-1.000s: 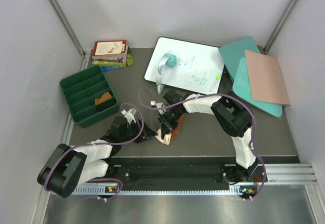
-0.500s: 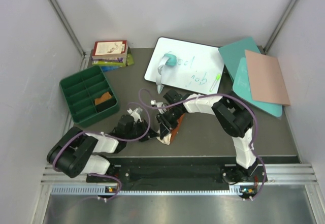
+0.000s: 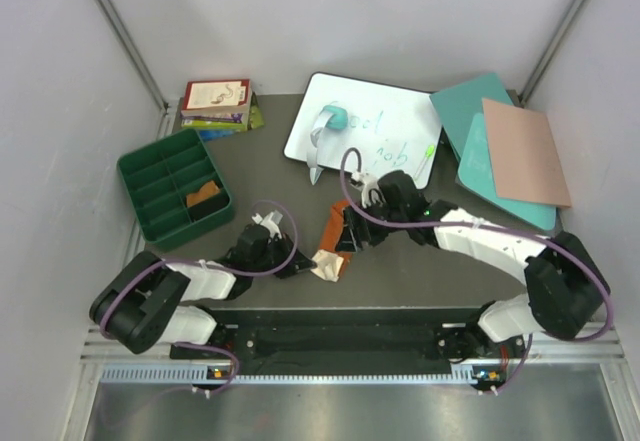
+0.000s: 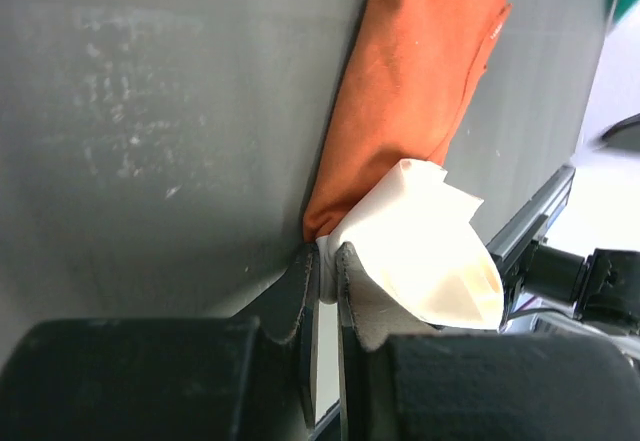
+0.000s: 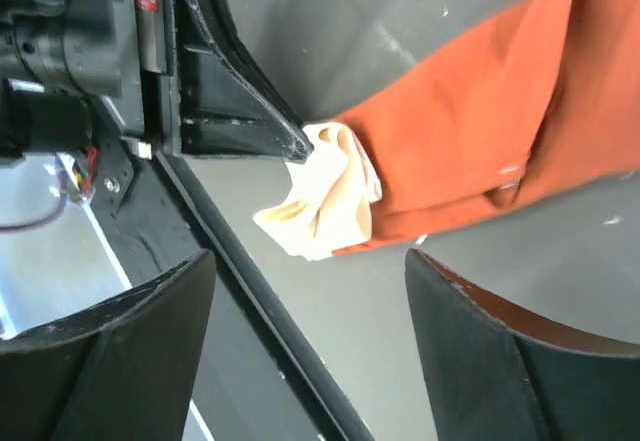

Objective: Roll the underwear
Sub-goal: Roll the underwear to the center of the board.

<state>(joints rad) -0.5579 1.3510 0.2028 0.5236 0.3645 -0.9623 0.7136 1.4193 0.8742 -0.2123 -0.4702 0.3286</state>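
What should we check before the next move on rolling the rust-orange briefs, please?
1. Left gripper shut on the pale cream waistband: ok.
2. Right gripper open above the rust-orange cloth briefs: ok.
3. Briefs folded into a narrow strip: ok.
4. Roll begun: not ok, waistband only bunched.
5. Mustard-tan cloth sits in the green plastic compartment tray, apart from the work: ok.

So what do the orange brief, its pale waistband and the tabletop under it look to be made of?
Rust-orange brief: soft matte woven or knit cloth, going by its creases and seam. Waistband: cream, thicker fabric, likely elastic; it crumples in stiff folds. Tabletop: dark grey, hard, smooth sheet with faint scuffs; material unclear.
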